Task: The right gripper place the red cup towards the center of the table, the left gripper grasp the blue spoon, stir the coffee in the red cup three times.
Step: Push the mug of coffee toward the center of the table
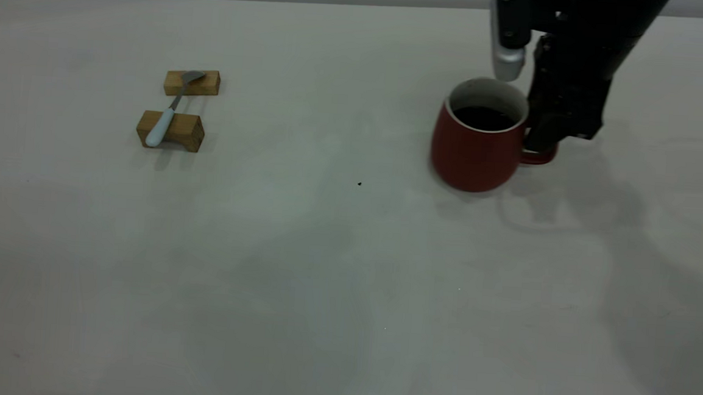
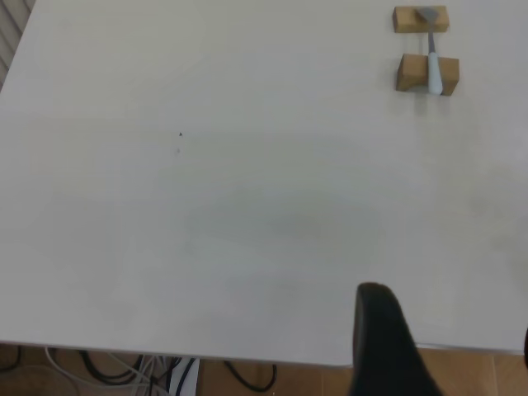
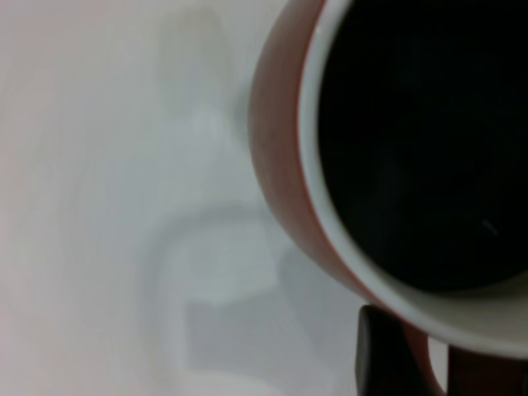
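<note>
— Coffee [image 1: 483, 117] is sitting dark and nearly black inside the red cup [image 1: 475, 150], and that cup is standing upright on the tabletop [image 1: 323, 269], over at the right side in the exterior view.

— Where is the right pincer [image 1: 543, 149] hanging?

— Right down at the cup's handle, on the side facing away from the spoon. Its black fingers [image 3: 388, 355] are reaching over the red loop, and the handle's lower curve is peeking out beneath them. I cannot tell whether they are clamping the handle or only sitting around it. In the right wrist view the cup's white rim and dark liquid are filling most of the picture.

— And the blue spoon [image 1: 167, 116]?

— It is lying well apart from the cup, at the left side, bridging 2 wooden blocks [image 1: 171, 130]. Its pale handle is resting on the nearer block and its grey bowl is resting on the farther one.

— Is the left pincer [image 2: 384, 338] doing anything?

— It is hanging back over the tabletop's edge, far from the spoon. Only 1 dark finger is showing in the left wrist view, so I cannot tell how its jaws are standing. Cables [image 2: 124, 367] are trailing on the floor below that edge.
</note>
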### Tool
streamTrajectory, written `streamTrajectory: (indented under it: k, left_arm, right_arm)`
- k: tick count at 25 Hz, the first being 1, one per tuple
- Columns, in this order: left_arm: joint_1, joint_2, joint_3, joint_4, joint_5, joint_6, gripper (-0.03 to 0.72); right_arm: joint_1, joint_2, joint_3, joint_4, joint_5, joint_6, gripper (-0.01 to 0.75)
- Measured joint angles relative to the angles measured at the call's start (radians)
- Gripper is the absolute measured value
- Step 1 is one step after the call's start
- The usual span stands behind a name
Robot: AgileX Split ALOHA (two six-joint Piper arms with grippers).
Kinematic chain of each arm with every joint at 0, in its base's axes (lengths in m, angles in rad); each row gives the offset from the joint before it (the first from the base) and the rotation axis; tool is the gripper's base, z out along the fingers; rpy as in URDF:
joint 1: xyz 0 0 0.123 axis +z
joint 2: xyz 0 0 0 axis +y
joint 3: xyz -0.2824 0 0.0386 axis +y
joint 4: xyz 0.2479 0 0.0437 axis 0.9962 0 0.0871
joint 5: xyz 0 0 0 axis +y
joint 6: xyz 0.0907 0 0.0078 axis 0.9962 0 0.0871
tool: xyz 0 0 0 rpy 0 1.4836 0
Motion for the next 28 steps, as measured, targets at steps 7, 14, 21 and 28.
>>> streamTrajectory:
  k: [7, 14, 21, 28]
  left_arm:
    - [0.000, 0.000, 0.000, 0.000, 0.000, 0.000, 0.476]
    - [0.000, 0.000, 0.000, 0.000, 0.000, 0.000, 0.476]
    - [0.000, 0.000, 0.000, -0.001, 0.000, 0.000, 0.476]
    - [0.000, 0.000, 0.000, -0.003, 0.000, 0.000, 0.476]
  right_arm:
    - [0.052, 0.003, 0.000, 0.029, -0.035, 0.034, 0.392]
    - [0.097, 0.015, 0.000, 0.042, -0.061, 0.081, 0.392]
    - [0.135, 0.016, 0.000, 0.061, -0.083, 0.117, 0.392]
    - [0.159, 0.019, 0.000, 0.120, -0.115, 0.130, 0.392]
